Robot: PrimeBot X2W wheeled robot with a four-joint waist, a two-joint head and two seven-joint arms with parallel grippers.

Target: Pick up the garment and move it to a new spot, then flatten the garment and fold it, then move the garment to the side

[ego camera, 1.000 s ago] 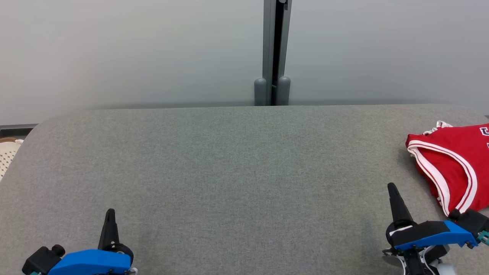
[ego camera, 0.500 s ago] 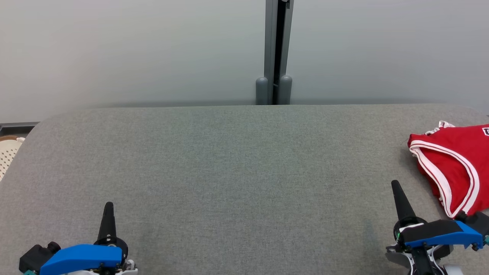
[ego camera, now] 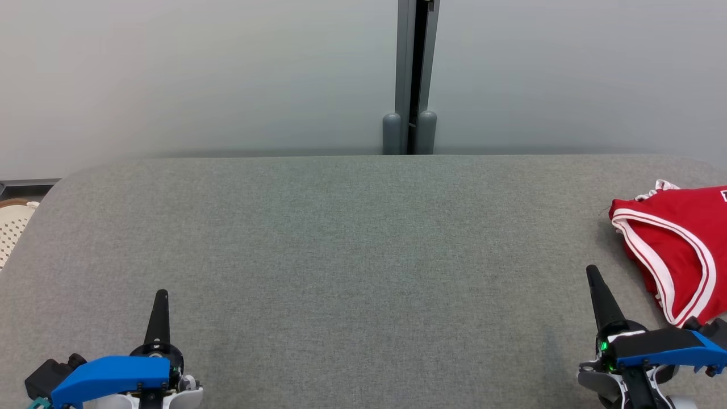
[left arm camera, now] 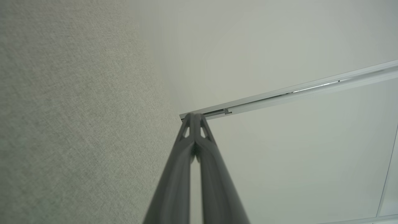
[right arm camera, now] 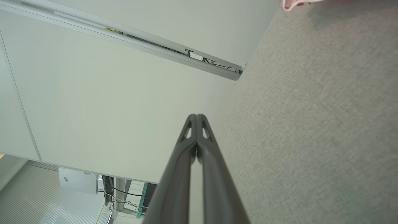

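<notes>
While the red garment (ego camera: 673,244) lies at far right, left gripper (ego camera: 161,297) and right gripper (ego camera: 594,275) empty, jaws together

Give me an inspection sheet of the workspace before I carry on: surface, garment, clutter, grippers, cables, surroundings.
Surface: grey fabric tabletop, flat, with rounded corners.
Job's things: red garment with white trim lies at the tabletop's right end, partly cut off by the head view's edge.
Clutter: nothing seen.
Grippers: left gripper shut, holding nothing, at the near left; right gripper shut, holding nothing, its fingers just left of the garment and apart from it.
Cables: dark cables away from the tabletop, in the right wrist view's lower left.
Surroundings: pale wall panels, grey post, white perforated object at the left edge.
</notes>
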